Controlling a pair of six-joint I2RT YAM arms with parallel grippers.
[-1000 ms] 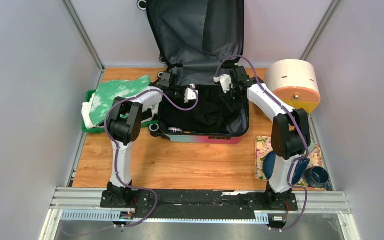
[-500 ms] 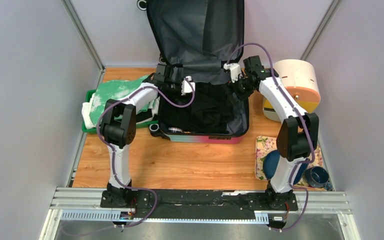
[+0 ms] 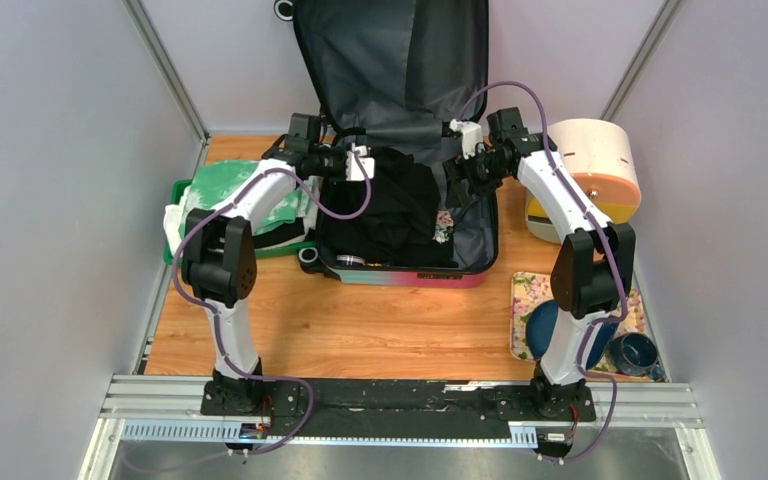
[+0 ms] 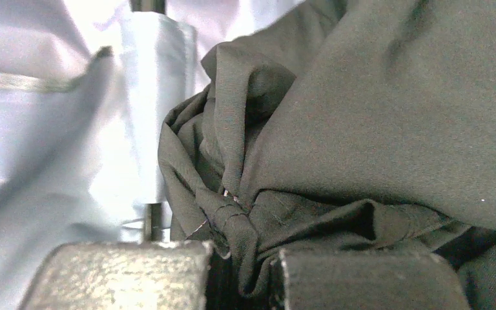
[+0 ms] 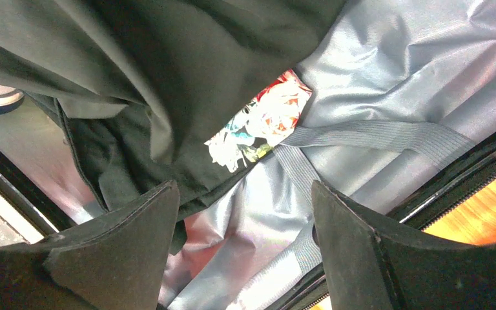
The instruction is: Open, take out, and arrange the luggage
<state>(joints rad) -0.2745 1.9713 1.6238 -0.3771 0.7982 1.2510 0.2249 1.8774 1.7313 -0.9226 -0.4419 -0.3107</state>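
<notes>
- The luggage (image 3: 400, 240) lies open at the back of the desk (image 3: 360, 330), its base flat and its lid standing upright against the rear wall.
- A black garment (image 4: 374, 116) fills the base; part of it is pulled up toward the back left corner.
- The left claw (image 4: 242, 258) is clamped tight on a bunched fold of that garment, which is squeezed between its two fingers.
- The right claw (image 5: 242, 194) is spread wide and grips nothing. It hangs over the right side of the base, above grey lining, a grey strap (image 5: 374, 135) and a floral print patch (image 5: 261, 119) on the garment.
- A green tray (image 3: 172, 250) sits just left of the luggage, with green and white cloth heaped in it.
- A cream-and-orange round container (image 3: 590, 165) stands to the right of the luggage, apart from it.
- A floral mat (image 3: 525, 290) lies at the near right, with a blue cup (image 3: 635, 352) on it.
</notes>
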